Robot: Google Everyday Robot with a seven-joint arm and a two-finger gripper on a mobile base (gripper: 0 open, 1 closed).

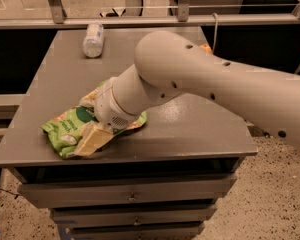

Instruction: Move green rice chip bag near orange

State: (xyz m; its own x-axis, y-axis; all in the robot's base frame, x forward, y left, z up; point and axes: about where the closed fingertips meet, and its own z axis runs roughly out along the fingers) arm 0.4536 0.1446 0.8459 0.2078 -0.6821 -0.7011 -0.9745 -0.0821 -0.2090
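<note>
The green rice chip bag [65, 130] lies flat near the table's front left corner. My gripper [90, 121] is down on the bag's right half. One cream finger [93, 141] is at the bag's front edge. The other finger [88, 100] is behind the bag, so the jaws stand open astride it. The arm hides the bag's right part. A sliver of the orange [206, 47] peeks out behind the arm at the back right of the table.
A clear plastic bottle [93, 40] lies on its side at the back left of the grey table [190, 129]. Drawers sit under the table front. A railing runs behind the table.
</note>
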